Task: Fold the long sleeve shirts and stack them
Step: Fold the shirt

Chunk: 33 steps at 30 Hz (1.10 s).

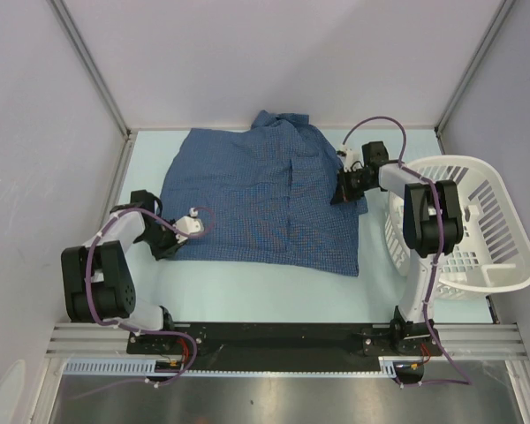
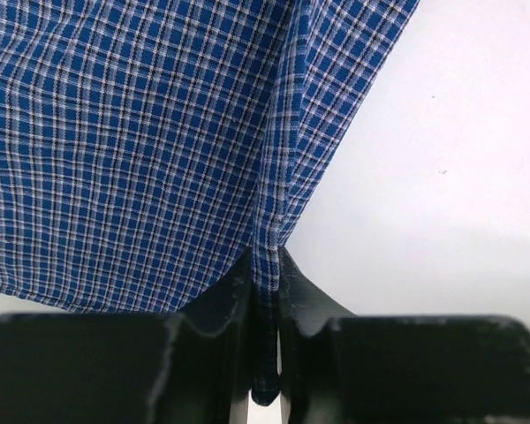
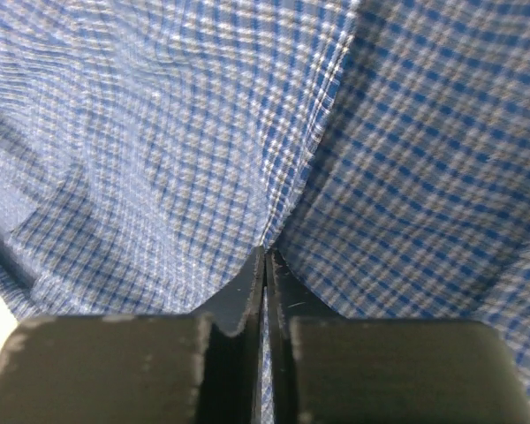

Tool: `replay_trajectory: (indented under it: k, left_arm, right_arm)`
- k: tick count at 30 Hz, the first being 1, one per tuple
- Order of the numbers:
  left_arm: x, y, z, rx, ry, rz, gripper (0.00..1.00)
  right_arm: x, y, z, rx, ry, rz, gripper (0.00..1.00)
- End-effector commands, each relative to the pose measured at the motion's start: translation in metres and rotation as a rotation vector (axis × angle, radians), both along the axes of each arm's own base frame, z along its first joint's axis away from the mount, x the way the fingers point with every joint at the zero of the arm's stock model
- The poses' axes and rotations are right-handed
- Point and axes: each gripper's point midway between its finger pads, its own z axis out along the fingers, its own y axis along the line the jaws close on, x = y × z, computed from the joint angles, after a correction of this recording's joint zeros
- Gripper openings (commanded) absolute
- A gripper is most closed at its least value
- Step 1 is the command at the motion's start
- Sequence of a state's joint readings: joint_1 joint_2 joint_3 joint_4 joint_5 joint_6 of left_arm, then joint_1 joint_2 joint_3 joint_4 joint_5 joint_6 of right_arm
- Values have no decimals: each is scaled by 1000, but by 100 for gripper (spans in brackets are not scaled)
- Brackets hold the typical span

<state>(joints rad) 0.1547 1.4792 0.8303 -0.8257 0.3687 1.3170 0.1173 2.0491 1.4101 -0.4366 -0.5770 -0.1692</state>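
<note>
A blue checked long sleeve shirt (image 1: 256, 194) lies spread over the middle of the pale table, its collar end bunched at the far side. My left gripper (image 1: 170, 237) sits at the shirt's near left edge, shut on a fold of the cloth (image 2: 267, 291) that runs down between its fingers (image 2: 221, 309). At the shirt's right edge my right gripper (image 1: 346, 187) is shut on a thin pinch of the same shirt (image 3: 266, 256), and checked cloth (image 3: 203, 141) fills its whole view.
A white slatted laundry basket (image 1: 477, 221) stands at the right, close behind the right arm. Grey walls close in the table (image 1: 265, 291) on the left, back and right. A black rail (image 1: 274, 336) runs along the near edge.
</note>
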Motion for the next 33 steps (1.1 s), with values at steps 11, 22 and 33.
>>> replay_trajectory:
  k: [11, 22, 33]
  left_arm:
    - [-24, -2, 14, -2, -60, -75, 2]
    - [-76, 13, 16, 76, -91, -249, 0]
    - [-101, 6, 6, 88, -113, -378, 7]
  right_arm:
    - [-70, 10, 93, 176, -109, 99, 0]
    - [-207, 20, 185, 165, -357, 300, 0]
    - [-289, 25, 208, 88, -578, 460, 0]
